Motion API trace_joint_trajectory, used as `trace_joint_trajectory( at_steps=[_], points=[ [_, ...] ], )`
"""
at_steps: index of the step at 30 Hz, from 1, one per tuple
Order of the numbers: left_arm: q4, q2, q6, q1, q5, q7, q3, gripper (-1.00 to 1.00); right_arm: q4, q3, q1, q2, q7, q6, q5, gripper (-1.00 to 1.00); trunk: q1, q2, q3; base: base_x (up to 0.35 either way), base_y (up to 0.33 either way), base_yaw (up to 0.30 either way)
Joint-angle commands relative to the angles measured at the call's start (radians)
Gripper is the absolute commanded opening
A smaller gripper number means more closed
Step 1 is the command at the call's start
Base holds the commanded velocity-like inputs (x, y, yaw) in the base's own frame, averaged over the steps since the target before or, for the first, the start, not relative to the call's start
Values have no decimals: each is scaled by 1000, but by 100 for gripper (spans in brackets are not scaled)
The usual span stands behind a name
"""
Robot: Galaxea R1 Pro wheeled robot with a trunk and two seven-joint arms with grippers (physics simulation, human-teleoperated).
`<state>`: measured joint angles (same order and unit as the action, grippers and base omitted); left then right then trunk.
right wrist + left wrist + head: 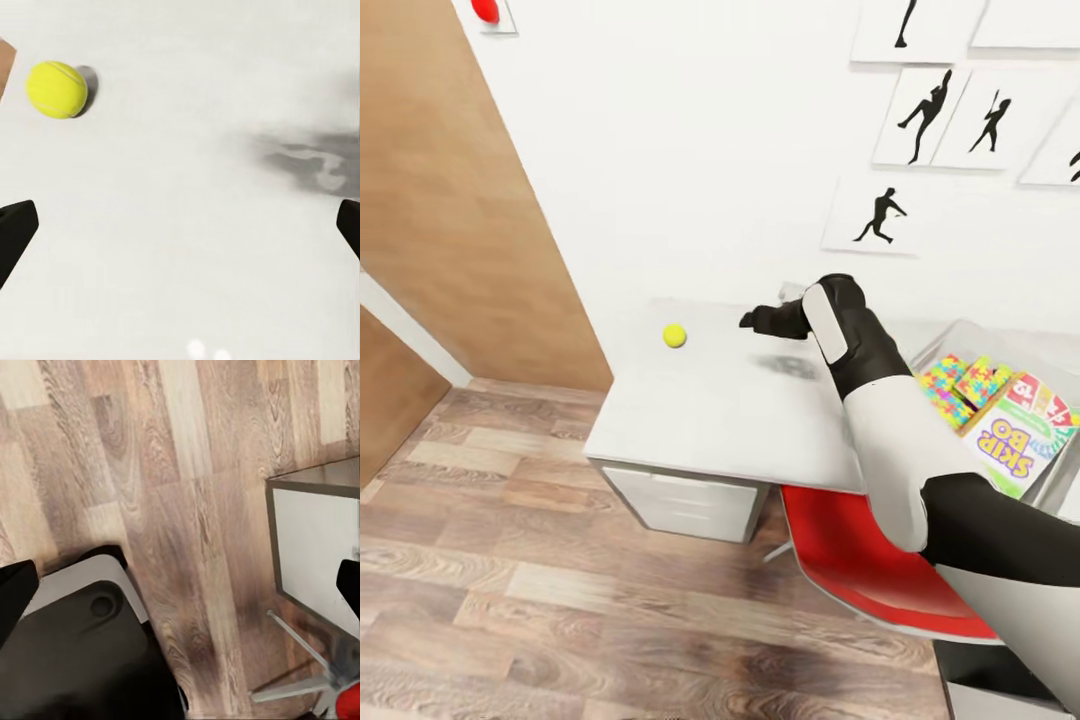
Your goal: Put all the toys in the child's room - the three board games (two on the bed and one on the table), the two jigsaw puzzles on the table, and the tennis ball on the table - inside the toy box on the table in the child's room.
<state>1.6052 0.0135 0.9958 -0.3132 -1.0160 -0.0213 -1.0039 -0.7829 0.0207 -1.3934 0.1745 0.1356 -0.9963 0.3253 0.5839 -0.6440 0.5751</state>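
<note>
**Jaws wide on both grippers, nothing held**

Right gripper [748, 320] hovers over the white table [710, 410], fingers spread to both edges of the right wrist view, bare tabletop between them. Left gripper [180, 585] is likewise spread, its fingertips [15, 592] at the frame edges.

Left wrist view shows wood floor [172, 472], the robot's dark base [82, 660], chair legs [300, 667].

Head view alone shows the toy box [960, 335] at the table's right end, holding a jigsaw puzzle [960, 385] and a Skip-Bo board game [1015, 440]. Red chair [860, 560] sits just beside the table.

Tennis ball [675, 336] lies on the table, well apart from the box, near the right gripper.
</note>
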Motion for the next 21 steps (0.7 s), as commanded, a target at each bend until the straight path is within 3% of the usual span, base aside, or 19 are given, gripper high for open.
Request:
trace_joint_trajectory(
  at_steps=[1, 2, 3, 5, 8, 9, 12, 13, 17, 18, 21],
  points=[
    [1, -8, -5, 8, 37, -1, 24, 100, 0, 2, -6, 0, 12, -2, 10, 100, 0, -1, 1, 0, 0, 300],
    [1, -15, -15, 15, 65, 2, 44, 100, 0, 2, -11, 0, 14, -1, 11, 100, 0, -1, 1, 0, 0, 300],
    [1, -15, -15, 15, 65, 2, 44, 100, 0, 2, -11, 0, 14, -1, 11, 100, 0, -1, 1, 0, 0, 300],
    [0, -26, -35, 24, 105, 11, 74, 100, 0, 2, -20, 0, 17, -1, 11, 100, 0, -1, 1, 0, 0, 300],
    [-1, -36, -57, 34, 140, 39, 113, 100, 0, 2, -32, 0, 18, 0, 11, 100, 0, -1, 1, 0, 0, 300],
    [-1, -36, -57, 34, 140, 39, 113, 100, 0, 2, -32, 0, 18, 0, 11, 100, 0, -1, 1, 0, 0, 300],
    [-2, -41, -71, 41, 157, 75, 174, 100, 0, 2, -41, 0, 15, 1, 11, 100, 0, -1, 1, 0, 0, 300],
    [-2, -41, -71, 41, 157, 75, 174, 100, 0, 2, -41, 0, 15, 1, 11, 100, 0, -1, 1, 0, 0, 300],
    [-9, -42, -81, 62, 170, 124, 274, 100, -2, 2, -42, 0, 11, 1, 11, 100, 0, -1, 1, 0, 0, 300],
    [-9, -42, -81, 62, 170, 124, 274, 100, -2, 2, -42, 0, 11, 1, 11, 100, 0, -1, 1, 0, 0, 300],
    [-28, -43, -90, 102, 183, 167, 359, 100, -2, 3, -42, 0, 10, 2, 11, 100, 0, -1, 1, 0, 0, 300]
  ],
)
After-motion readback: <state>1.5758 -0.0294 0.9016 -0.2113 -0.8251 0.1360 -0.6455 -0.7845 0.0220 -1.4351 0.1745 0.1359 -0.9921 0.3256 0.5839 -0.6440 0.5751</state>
